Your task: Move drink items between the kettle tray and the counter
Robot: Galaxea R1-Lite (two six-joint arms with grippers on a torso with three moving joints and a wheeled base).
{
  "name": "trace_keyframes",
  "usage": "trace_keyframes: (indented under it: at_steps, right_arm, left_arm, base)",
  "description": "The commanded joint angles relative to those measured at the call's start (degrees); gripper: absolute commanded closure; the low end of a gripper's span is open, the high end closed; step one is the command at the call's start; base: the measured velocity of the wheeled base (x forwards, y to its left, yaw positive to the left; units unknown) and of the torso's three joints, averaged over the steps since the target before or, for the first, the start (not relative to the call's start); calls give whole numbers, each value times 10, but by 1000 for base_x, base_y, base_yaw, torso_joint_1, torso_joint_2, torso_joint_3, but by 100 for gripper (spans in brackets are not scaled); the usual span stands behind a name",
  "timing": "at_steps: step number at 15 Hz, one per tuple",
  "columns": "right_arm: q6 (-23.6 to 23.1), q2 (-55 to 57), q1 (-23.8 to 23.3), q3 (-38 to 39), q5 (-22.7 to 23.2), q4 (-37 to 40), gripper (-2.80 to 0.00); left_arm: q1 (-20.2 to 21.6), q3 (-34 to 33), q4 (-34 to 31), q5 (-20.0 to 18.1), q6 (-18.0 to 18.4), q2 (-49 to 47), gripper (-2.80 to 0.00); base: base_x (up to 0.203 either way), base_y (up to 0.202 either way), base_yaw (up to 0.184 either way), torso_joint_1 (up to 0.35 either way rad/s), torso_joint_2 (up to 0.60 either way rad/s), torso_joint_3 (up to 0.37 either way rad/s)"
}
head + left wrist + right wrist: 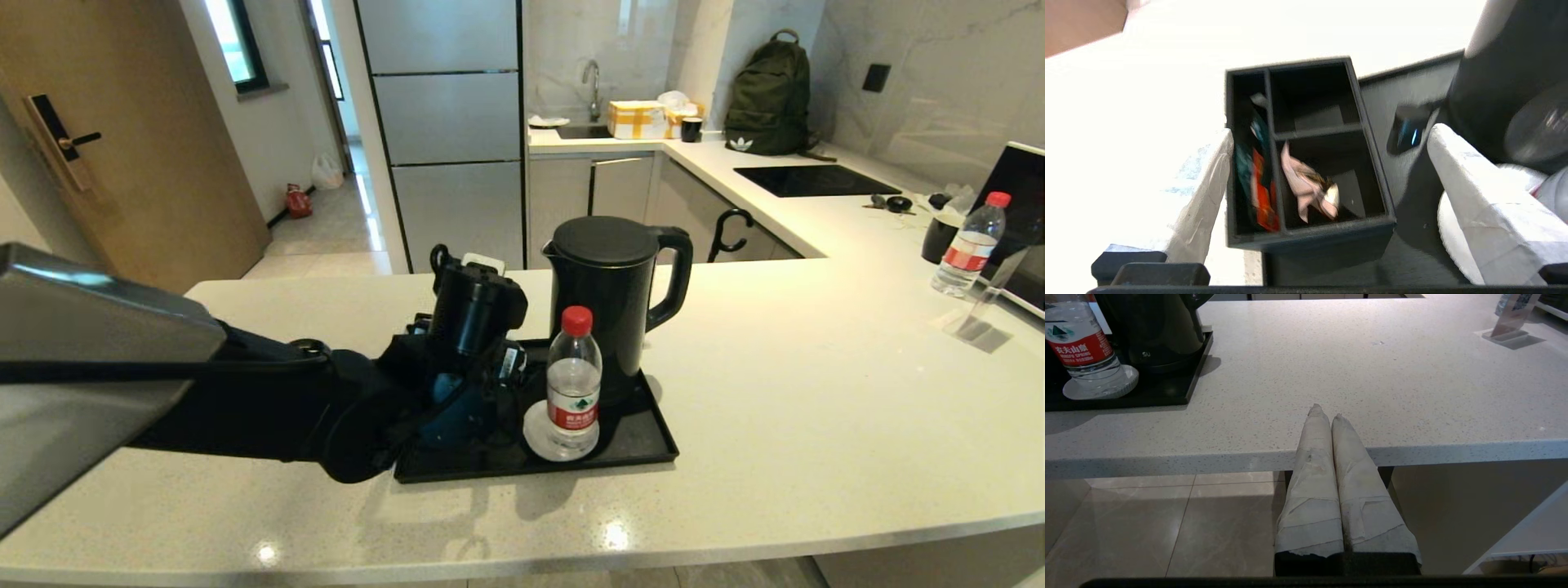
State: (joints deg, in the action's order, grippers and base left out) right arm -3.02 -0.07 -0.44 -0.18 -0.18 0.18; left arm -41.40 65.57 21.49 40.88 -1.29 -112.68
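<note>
The water bottle (pixel 574 384) with red cap stands on a white coaster at the front of the kettle tray (pixel 653 441), beside the black kettle (pixel 612 286). My left gripper (pixel 1331 132) hangs open over a black compartmented box (pixel 1372 232) on the tray's left part, one finger on each side of it. A crumpled pale pink tea sachet (pixel 1306 183) lies in one compartment, untouched. My right gripper (pixel 1325 410) is shut and empty at the front edge of the counter (pixel 816 392), right of the tray (pixel 1167 392) and bottle (pixel 1084 347).
Red and green sachets (pixel 1257 179) fill the box's narrow compartment. A second bottle (pixel 971 245), a dark cup and an appliance stand at the far right of the counter. A clear sign holder (pixel 980 318) is near them. My left arm (pixel 473 327) covers the tray's left half.
</note>
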Motion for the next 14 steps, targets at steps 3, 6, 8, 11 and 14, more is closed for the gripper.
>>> trace_keyframes:
  at_steps: [3,6,8,11,14]
  right_arm:
    - [-1,1,0,0,0,0,0]
    - [-1,1,0,0,0,0,0]
    - [-1,1,0,0,0,0,0]
    - [-1,1,0,0,0,0,0]
    - [-1,1,0,0,0,0,0]
  left_arm:
    - [0,1,1,3,0,20,0]
    - [0,1,1,3,0,20,0]
    - [0,1,1,3,0,20,0]
    - [1,0,-1,1,-1,21,0]
    - [127,-46,-93,-38,-14,122,0]
  base:
    - [0,0,0,0,0,0]
    - [0,0,0,0,0,0]
    - [0,0,0,0,0,0]
    - [0,0,0,0,0,0]
    - [0,0,0,0,0,0]
